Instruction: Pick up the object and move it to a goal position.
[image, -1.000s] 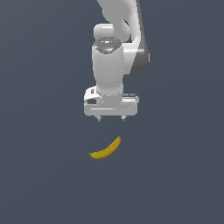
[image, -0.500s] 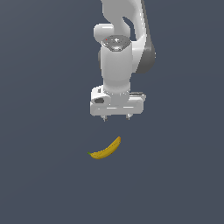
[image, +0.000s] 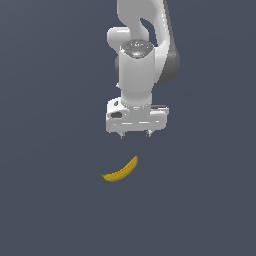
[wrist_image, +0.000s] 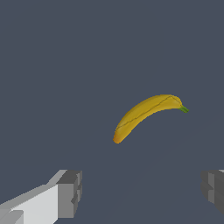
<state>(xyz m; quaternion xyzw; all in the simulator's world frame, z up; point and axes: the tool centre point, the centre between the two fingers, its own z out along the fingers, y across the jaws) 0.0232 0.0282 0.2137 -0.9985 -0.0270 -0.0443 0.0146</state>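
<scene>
In the exterior view, the white arm (image: 142, 60) reaches down from the top of the picture, and its gripper (image: 135, 134) hangs above a plain dark grey floor (image: 50, 150). Two short fingertips (image: 121, 134) poke out under the wide gripper body, set apart from each other with nothing between them, so the jaws are spread and hold nothing. The banana (image: 120, 171) lies on the floor just below the gripper, clear of the fingertips and not touching them. Its long axis runs on a slant: the dark green stem tip points toward the exterior view's lower left, and the blunt yellow end points up toward the exterior view's right, close under the gripper. The curve bows downward, toward the bottom of that picture.

In the wrist view, the banana (wrist_image: 146, 114) lies on the same grey floor (wrist_image: 65, 65), ahead of the gripper (wrist_image: 142, 190) and outside the gap between its jaws. One grey finger pad (wrist_image: 71, 192) on a white finger shows at one edge, and the other pad (wrist_image: 213, 190) sits at the opposite edge, well apart from it. Here the green stem tip and the orange-tinged blunt end lie at opposite ends of the arc, and a thin dark seam runs along the peel.
</scene>
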